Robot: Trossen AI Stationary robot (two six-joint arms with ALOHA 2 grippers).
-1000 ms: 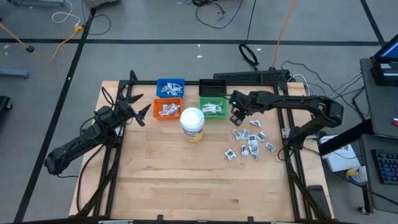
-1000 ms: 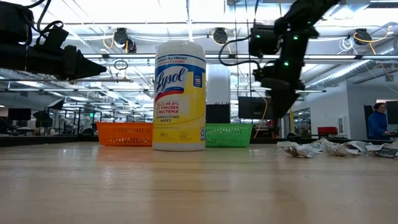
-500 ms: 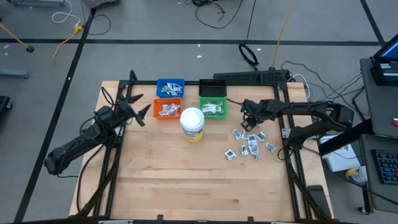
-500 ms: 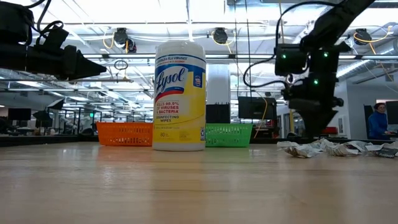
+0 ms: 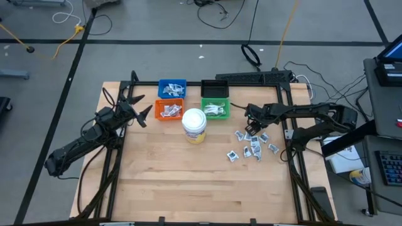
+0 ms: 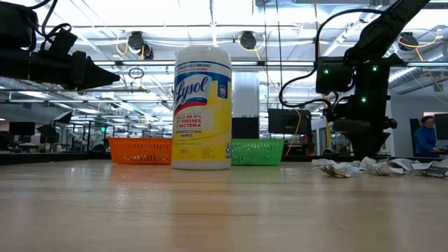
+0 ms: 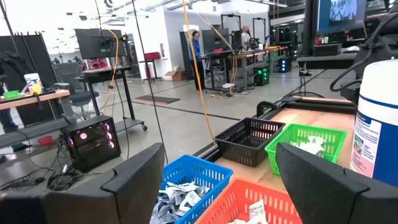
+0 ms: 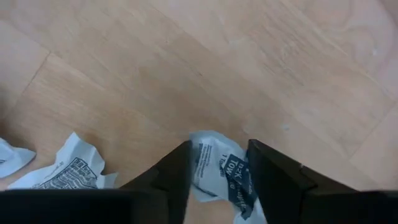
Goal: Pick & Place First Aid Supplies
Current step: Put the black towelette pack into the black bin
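Right hand (image 5: pixel 252 127) has dropped from beside the green bin (image 5: pixel 215 108) onto the far edge of the packet pile (image 5: pixel 252 144) over the last second. Low view puts it right at counter (image 5: pixel 163 182) level now. Your right wrist view shows one packet (image 8: pixel 219 171) sitting between the two fingers (image 8: pixel 163 177), which stand a narrow gap apart, one on each side of it. I judge they're not clamped yet, since the packet is flat on the wood and the fingers are just beside its edges.

Meaning: approach is done and the grasp is the next step. Squeeze, then lift.

- The rest of the supplies are scattered loose on the right of the counter, between the right arm's base and the wipes jar (image 5: pixel 195 125).
- Another crumpled packet (image 8: pixel 65 163) lies near the targeted one. Watch that it doesn't drag along.
- The blue bin (image 5: pixel 172 88), orange bin (image 5: pixel 169 110) and green bin already hold some packets. The black bin (image 5: pixel 214 90) looks empty from above.

Left hand (image 5: pixel 139 110) hovers wide open beside the orange bin, holding nothing.
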